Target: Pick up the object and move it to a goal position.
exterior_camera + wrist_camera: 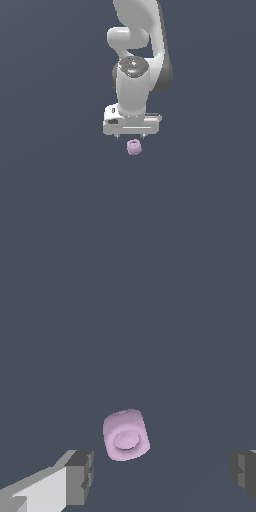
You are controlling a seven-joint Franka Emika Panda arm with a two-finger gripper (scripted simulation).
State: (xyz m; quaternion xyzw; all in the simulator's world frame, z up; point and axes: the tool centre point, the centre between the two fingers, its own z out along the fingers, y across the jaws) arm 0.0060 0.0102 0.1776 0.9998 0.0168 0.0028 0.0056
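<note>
The object (133,147) is a small pale pink-lilac rounded lump with a rimmed top, lying on the dark grey floor (55,190). In the exterior view it sits just below my white gripper (131,135), whose short fingertips barely show under the hand. In the wrist view the object (125,434) lies ahead of the gripper (162,476), nearer one grey finger (81,477) than the other finger (244,472). The jaws stand wide apart and hold nothing. The fingers are not around the object.
The white arm (137,55) rises above the gripper to the top of the exterior view. The flat dark grey floor fills all the rest of both views; no other object shows.
</note>
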